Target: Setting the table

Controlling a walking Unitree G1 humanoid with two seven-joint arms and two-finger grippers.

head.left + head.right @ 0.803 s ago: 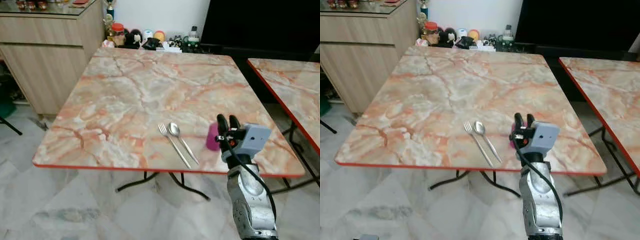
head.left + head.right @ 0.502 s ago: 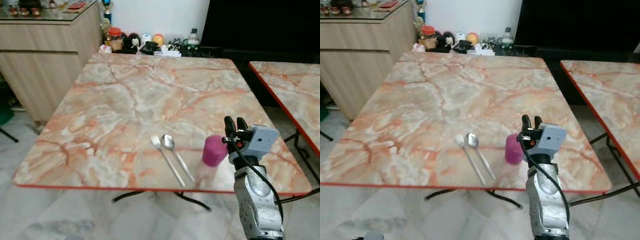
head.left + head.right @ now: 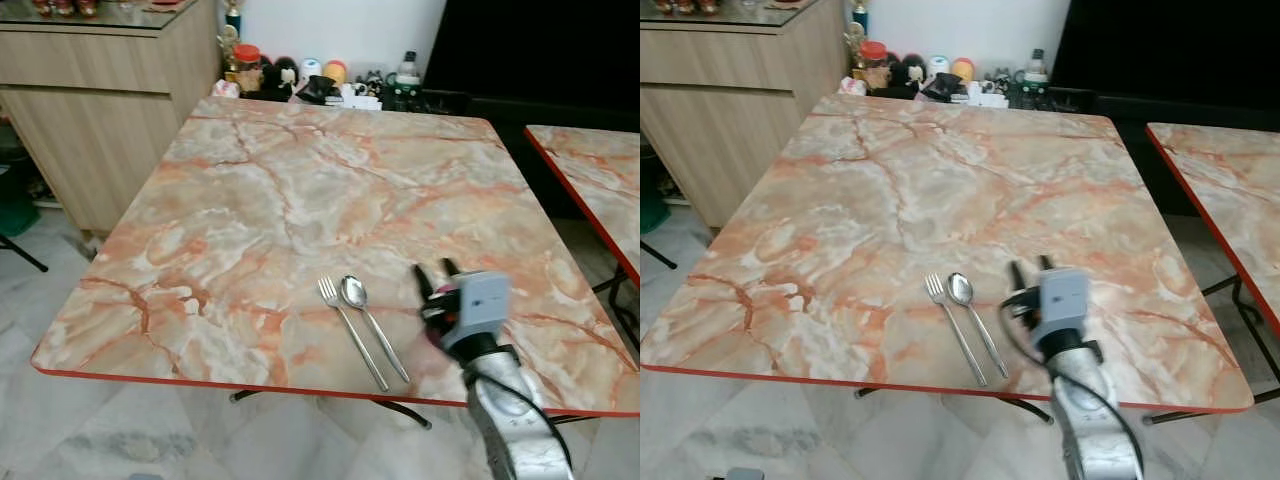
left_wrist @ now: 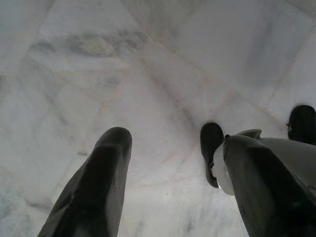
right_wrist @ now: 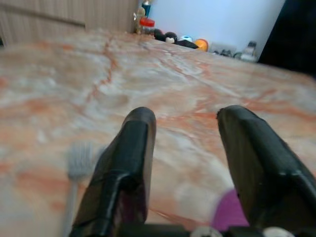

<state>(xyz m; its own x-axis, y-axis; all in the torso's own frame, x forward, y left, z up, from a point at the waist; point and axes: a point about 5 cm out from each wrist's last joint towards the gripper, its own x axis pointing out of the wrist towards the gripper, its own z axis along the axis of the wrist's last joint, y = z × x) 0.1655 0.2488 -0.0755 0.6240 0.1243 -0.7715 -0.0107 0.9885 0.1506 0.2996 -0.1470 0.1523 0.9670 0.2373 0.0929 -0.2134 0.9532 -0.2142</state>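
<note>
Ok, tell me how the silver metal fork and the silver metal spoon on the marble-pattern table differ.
The silver metal fork ends in tines at its far end; the silver metal spoon ends in a rounded oval bowl. The fork lies on the robot's left of the pair, the spoon on its right, nearer the right gripper. Both are slim, shiny, lie flat and roughly parallel near the front edge of the marble-pattern table.

You are looking down on a square table [image 3: 300,190] with a marbled orange-and-cream top and a thin red edge, standing on a pale grey marble floor [image 3: 120,440]. To the table's left stands a light wood cabinet [image 3: 90,110] with a glass top. Beyond the table's far edge, small figurines and jars [image 3: 300,80] line up against a white wall [image 3: 330,25], beside a large black panel [image 3: 540,50]. A second matching table [image 3: 600,180] stands to its right.
</note>
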